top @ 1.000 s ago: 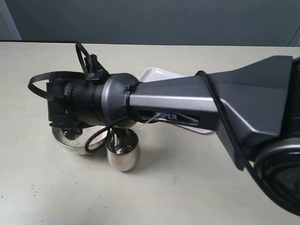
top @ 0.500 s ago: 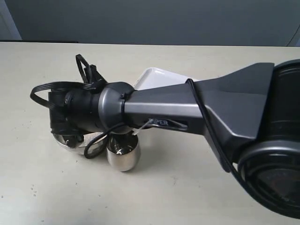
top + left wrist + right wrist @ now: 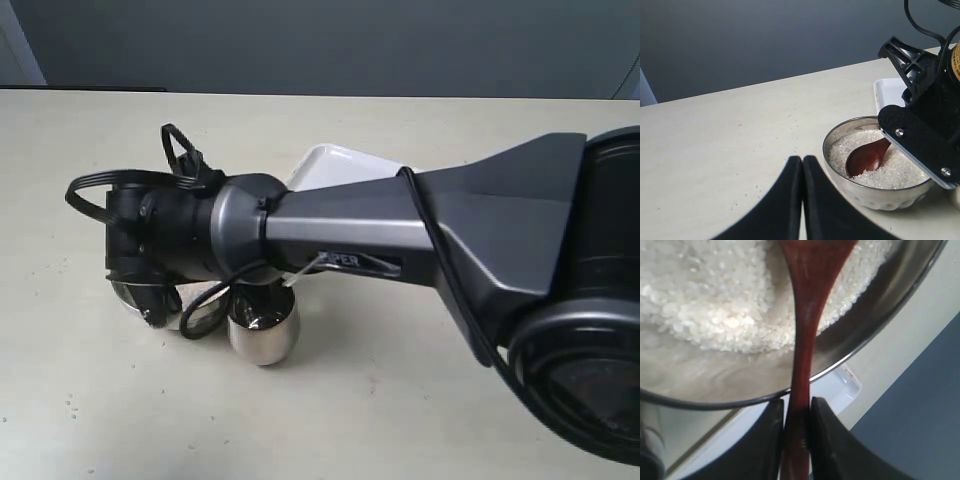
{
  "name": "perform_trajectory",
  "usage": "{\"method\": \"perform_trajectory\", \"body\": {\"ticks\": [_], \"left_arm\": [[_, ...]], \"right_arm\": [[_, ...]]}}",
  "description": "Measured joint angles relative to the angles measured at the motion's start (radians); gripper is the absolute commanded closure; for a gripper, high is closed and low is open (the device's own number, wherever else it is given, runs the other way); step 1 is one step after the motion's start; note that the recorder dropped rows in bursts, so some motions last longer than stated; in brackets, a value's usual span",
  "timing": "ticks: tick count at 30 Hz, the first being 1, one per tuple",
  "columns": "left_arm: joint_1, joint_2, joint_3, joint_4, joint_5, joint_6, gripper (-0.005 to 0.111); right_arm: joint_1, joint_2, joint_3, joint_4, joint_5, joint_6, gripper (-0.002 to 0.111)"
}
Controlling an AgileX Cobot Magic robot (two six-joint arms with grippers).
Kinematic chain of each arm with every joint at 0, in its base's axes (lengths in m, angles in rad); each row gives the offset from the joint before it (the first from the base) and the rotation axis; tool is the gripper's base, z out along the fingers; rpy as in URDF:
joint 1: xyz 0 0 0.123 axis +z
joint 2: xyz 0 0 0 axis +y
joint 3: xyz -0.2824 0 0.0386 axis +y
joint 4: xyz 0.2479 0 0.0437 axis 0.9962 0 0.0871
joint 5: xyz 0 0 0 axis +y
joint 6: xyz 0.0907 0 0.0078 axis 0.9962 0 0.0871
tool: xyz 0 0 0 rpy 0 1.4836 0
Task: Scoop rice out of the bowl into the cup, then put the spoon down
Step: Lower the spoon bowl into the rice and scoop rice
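Right gripper (image 3: 796,404): my two fingers (image 3: 767,440) pinch the spoon (image 3: 802,335) on its thin handle. One pad sits on each side and the wood fills the gap between them. The handle runs from the pinch over the rim of the bowl (image 3: 867,197) and down inside.

Spoon end: the oval end is bedded in the rice (image 3: 902,167), with grains banked up around its edge. Seen from the left wrist, it shows dark and glossy against the white.

Rice: a pale heap covering most of the bowl. On the side nearest my right gripper a stretch of bare steel wall shows below the rim.

Left gripper (image 3: 802,161): fingers pressed flat together with nothing between them. It sits well above the table (image 3: 710,150), just beside the bowl.

Cup (image 3: 263,330): upright on the table, just beside the bowl and to its right in the exterior view, under my right arm. Its inside shows only reflections, so I cannot tell what it contains.

White tray (image 3: 335,165): beyond the bowl, largely hidden behind the right arm. One corner shows in both wrist views.

A few stray grains (image 3: 756,187) lie on the table near my left gripper.
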Motion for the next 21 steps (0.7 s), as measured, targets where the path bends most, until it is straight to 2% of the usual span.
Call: {"method": "perform_trajectory", "body": {"ticks": [21], "left_arm": [[0.000, 0.000, 0.000, 0.000, 0.000, 0.000, 0.106]], "right_arm": [[-0.028, -0.016, 0.000, 0.097, -0.008, -0.101, 0.109]]}}
